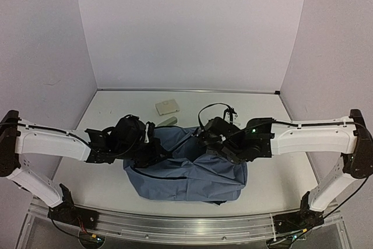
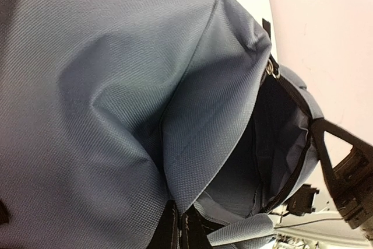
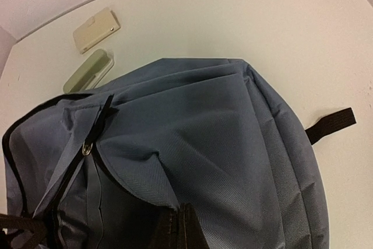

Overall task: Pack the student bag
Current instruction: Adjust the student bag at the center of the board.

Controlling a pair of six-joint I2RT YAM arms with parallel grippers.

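The student bag [image 1: 192,174] lies in the middle of the table, grey-blue, with its main opening towards the back. My left gripper [image 1: 152,147] is shut on the left edge of that opening. In the left wrist view my left gripper [image 2: 179,214] pinches a fold of the student bag's fabric [image 2: 87,86], and the dark inside of the bag [image 2: 274,138] shows past it. My right gripper [image 1: 205,141] is shut on the right side of the opening. In the right wrist view my right gripper [image 3: 178,217] clamps the flap edge of the student bag [image 3: 221,138].
A flat beige case [image 1: 167,107] and a pale green oblong item [image 1: 168,121] lie on the table just behind the bag. The same beige case [image 3: 96,30] and green item [image 3: 88,70] show in the right wrist view. A black strap [image 3: 329,125] sticks out from the bag's side.
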